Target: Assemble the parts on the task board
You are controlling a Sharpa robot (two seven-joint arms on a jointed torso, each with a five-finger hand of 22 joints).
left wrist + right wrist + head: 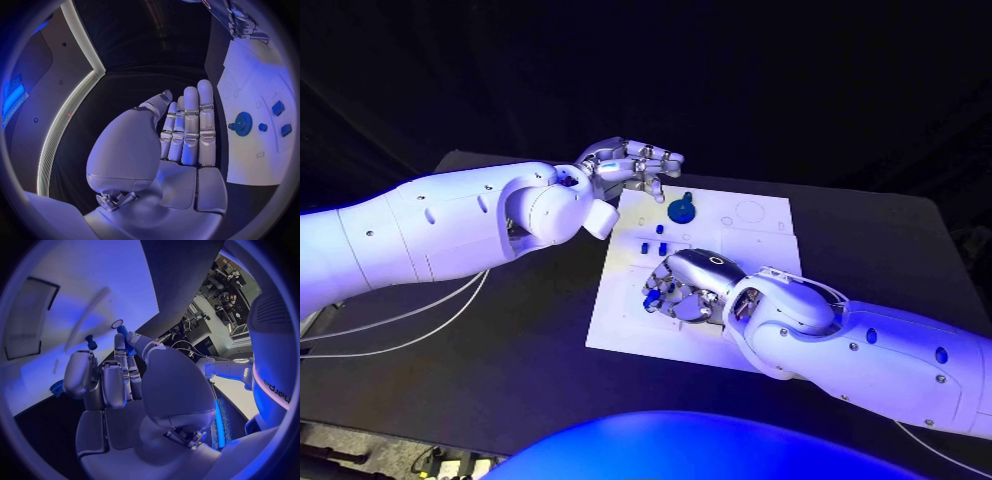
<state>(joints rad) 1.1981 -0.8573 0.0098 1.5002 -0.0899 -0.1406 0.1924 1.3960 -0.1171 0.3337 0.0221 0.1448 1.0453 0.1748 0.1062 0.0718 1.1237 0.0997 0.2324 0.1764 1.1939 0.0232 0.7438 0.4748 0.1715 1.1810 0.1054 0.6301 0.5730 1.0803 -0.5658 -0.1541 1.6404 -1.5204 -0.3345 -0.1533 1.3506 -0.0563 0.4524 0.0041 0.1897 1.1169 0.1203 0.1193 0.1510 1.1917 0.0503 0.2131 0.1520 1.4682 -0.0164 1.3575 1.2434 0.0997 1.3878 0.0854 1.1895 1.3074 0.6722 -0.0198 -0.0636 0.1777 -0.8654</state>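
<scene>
Right robot hand (681, 290) low over the task board's (762, 240) near half, pinching a small blue part (123, 331) at its fingertips, long axis unclear, left robot hand (629, 165) empty at the board's far left corner, fingers straight and side by side, blue gear (681, 211) beside it, dark desk (877, 250) beneath.

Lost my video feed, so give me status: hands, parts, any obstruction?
Left robot hand open, beside white task board. Right robot hand pinching small blue part above the board. Round blue gear seated. No obstruction seen.
</scene>
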